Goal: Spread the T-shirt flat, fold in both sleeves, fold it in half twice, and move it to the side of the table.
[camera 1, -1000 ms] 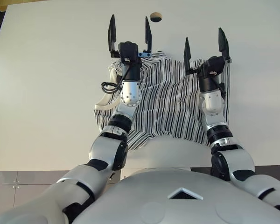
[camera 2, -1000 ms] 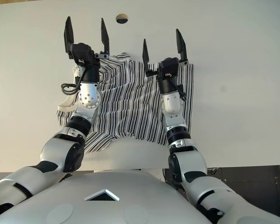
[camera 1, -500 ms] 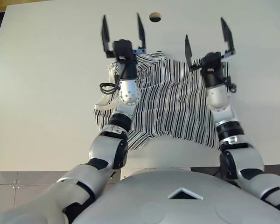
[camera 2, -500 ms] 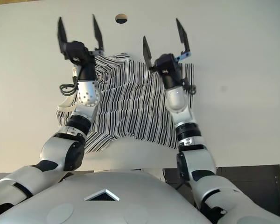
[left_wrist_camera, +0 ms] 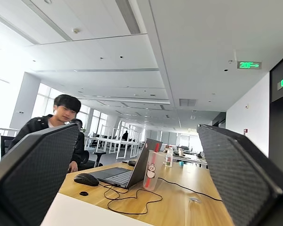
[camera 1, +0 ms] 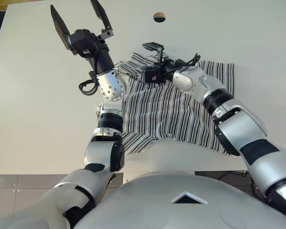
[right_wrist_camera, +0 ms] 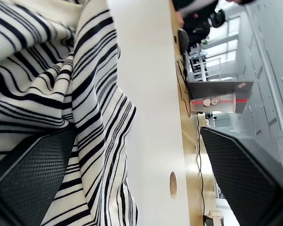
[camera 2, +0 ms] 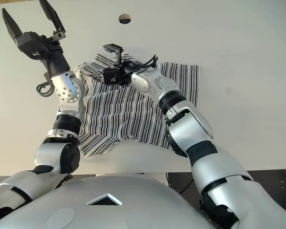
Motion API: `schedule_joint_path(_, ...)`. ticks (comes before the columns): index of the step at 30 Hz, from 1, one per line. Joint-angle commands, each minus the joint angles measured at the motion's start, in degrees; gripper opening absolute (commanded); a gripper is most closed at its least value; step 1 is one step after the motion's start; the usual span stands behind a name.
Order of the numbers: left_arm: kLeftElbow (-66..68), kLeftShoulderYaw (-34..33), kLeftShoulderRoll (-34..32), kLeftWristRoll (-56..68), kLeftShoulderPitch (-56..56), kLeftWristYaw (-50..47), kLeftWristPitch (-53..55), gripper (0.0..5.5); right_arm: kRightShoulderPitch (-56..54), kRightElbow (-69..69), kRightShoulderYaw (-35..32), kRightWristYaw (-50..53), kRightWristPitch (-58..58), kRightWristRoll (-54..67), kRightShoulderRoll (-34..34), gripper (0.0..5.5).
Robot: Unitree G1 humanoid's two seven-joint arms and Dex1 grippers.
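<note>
Where the shirt lies: rumpled at the middle of the table's near edge.
My left pincer: fingers apart, empty, high above the table.
My right pincer: fingers apart, low at the shirt's far edge.
Handling: light and limp, I judge; pinch edges or corners.

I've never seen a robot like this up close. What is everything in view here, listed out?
T-shirt: one, black-and-white striped, rumpled on the table in front of the robot.
Table: one, white, under the T-shirt.
Round hole: one, dark, in the table beyond the T-shirt.
Laptop: one, grey, on a wooden desk in the room behind.
Mouse: one, black, beside the laptop.
Left claw: one, black, open, held high left of the T-shirt.
Right claw: one, black, open, low over the T-shirt's far edge.
</note>
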State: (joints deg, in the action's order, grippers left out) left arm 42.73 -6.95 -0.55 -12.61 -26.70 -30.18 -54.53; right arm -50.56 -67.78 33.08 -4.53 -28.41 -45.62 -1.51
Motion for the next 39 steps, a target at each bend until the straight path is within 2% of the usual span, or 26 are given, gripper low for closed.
schedule_joint_path(1,1.63,0.16,0.0,-1.37,-0.33,-1.1,0.44,4.6,-3.22,-5.57,2.63,-0.97,3.53,-1.33,2.9,4.83)
schedule_joint_path(7,3.91,1.71,1.32,-2.09,-0.79,-0.23,0.13,4.6,-3.78,-9.93,2.83,-4.11,9.25,0.15,0.87,4.83)
schedule_joint_path(17,3.7,3.27,-0.05,-2.96,-0.68,0.87,0.02,4.6,-0.83,-11.31,-7.64,0.16,19.33,9.3,-17.04,4.83)
schedule_joint_path(23,-1.2,6.55,-4.87,-8.18,2.34,4.88,5.73,4.6,1.41,-10.43,-12.41,4.0,19.15,13.0,-23.04,4.83)
schedule_joint_path(27,-3.09,9.76,-9.83,-14.64,3.99,6.83,12.61,4.6,2.98,-6.67,-17.81,13.23,12.79,17.74,-24.88,4.83)
schedule_joint_path(29,-4.91,11.89,-12.42,-18.48,4.72,7.5,15.17,4.6,6.89,1.27,-20.58,19.3,4.06,19.73,-27.17,4.83)
schedule_joint_path(31,-6.86,13.6,-14.84,-20.8,5.65,9.1,17.49,4.6,20.3,24.81,-23.76,17.98,-1.13,21.4,-31.36,4.83)
schedule_joint_path(35,-7.56,18.63,-17.05,-25.37,4.49,12.98,19.53,4.6,42.81,59.01,-28.05,9.35,1.48,23.13,-36.39,4.83)
schedule_joint_path(39,-5.25,27.31,-15.82,-29.24,0.12,22.97,18.81,4.6,47.95,73.07,-32.84,7.27,6.81,23.6,-34.81,4.83)
